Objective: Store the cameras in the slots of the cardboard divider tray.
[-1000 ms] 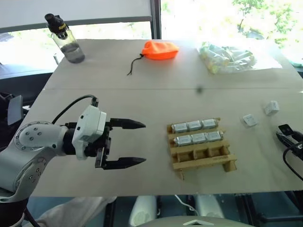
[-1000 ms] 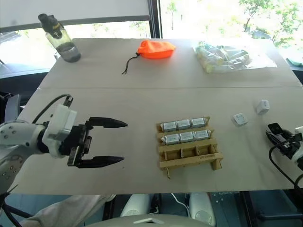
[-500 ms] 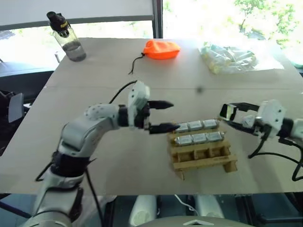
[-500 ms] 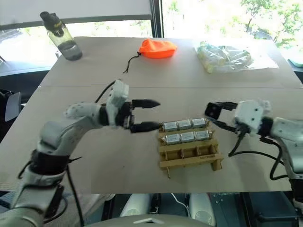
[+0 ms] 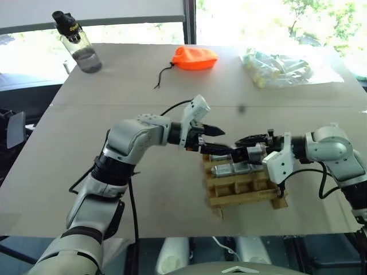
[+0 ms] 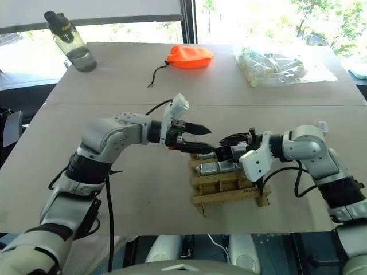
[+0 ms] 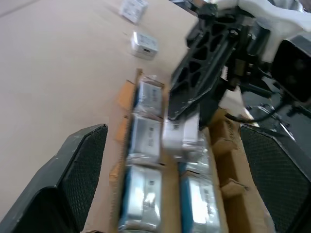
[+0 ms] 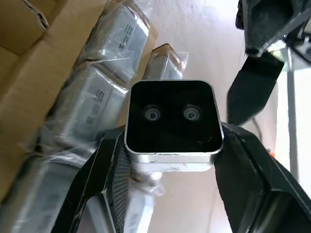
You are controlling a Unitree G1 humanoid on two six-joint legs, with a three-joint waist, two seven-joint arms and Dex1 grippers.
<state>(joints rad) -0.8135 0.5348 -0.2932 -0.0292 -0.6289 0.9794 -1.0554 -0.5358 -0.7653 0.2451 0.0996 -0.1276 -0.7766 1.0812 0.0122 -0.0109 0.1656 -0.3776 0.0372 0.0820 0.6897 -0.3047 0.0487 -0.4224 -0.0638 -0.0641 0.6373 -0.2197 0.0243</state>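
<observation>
Right end effector (image 8: 170, 194) grips camera (image 8: 170, 119) above tray (image 5: 246, 195).

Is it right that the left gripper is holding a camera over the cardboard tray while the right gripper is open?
Not quite, the grippers are swapped: the right gripper holds the camera over the cardboard tray, as the right wrist view shows; the left gripper is open.

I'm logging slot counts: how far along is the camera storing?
Done: the cardboard divider tray has its two far rows filled with bagged cameras. In hand: the right gripper grips a camera with a black face over those rows, with the open left gripper beside it. Left: the near row of slots is empty, and two loose cameras lie on the table.
</observation>
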